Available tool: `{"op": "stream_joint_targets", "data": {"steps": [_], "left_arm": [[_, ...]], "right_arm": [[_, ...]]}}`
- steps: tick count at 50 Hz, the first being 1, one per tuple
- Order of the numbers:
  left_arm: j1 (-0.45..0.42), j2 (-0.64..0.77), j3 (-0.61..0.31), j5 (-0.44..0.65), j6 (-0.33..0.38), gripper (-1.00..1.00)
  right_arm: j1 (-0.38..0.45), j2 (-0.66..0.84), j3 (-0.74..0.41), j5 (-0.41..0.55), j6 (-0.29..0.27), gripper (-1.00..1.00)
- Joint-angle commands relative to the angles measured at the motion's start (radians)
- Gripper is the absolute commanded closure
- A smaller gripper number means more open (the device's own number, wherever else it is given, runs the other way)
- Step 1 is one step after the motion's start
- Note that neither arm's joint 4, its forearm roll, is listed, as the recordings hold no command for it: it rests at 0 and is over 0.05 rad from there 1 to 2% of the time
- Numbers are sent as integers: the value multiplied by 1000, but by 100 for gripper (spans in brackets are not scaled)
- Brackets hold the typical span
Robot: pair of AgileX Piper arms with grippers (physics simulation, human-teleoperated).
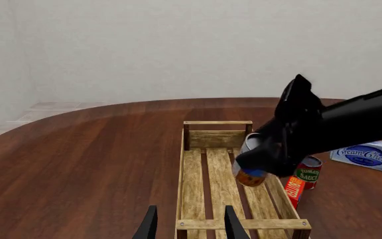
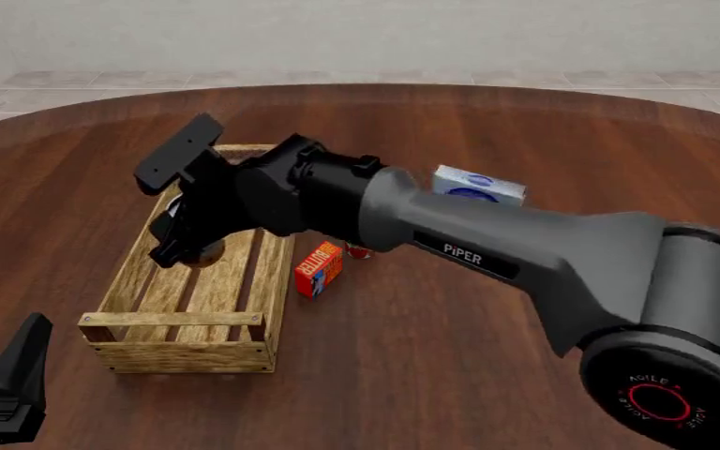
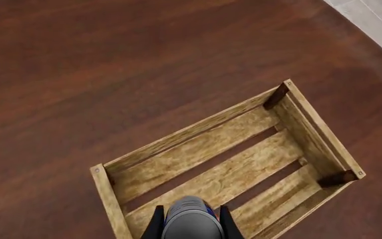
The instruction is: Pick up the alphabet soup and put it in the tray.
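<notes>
The alphabet soup [image 1: 248, 175], a blue-labelled can with an orange band at its base, is tilted in my right gripper [image 1: 260, 158]. The gripper is shut on it and holds it just above the slatted floor of the light-wood tray [image 1: 218, 123]. In the right wrist view the can's silvery top [image 3: 191, 218] sits between the fingers [image 3: 156, 222], with the tray [image 3: 198, 130] below. In the front view the right gripper [image 2: 176, 244] reaches into the tray [image 2: 172, 354] and mostly hides the can. My left gripper [image 1: 191, 226] is open and empty, near the tray's near end [image 2: 10, 375].
A red and green tomato sauce can [image 1: 308, 172] [image 2: 357, 250] and an orange-red butter box [image 1: 294, 189] [image 2: 318, 269] stand just outside the tray's right side. A white and blue cream cheese box [image 1: 367, 155] [image 2: 476, 186] lies farther right. The right arm spans the table.
</notes>
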Motion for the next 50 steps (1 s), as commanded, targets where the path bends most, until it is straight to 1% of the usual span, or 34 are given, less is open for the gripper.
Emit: {"op": "stream_joint_targets", "data": {"steps": [1,11,25,50], "left_arm": [[0,0,0,0,0,-100],[0,0,0,0,0,-100],[0,0,0,0,0,-100],[0,0,0,0,0,-100]], "right_arm": [[6,76,-94,25,37,100],[-7,124,-154,47,52,100],[-23,185,-201,58,83,100],[-40,272,-240,65,103,100]]}}
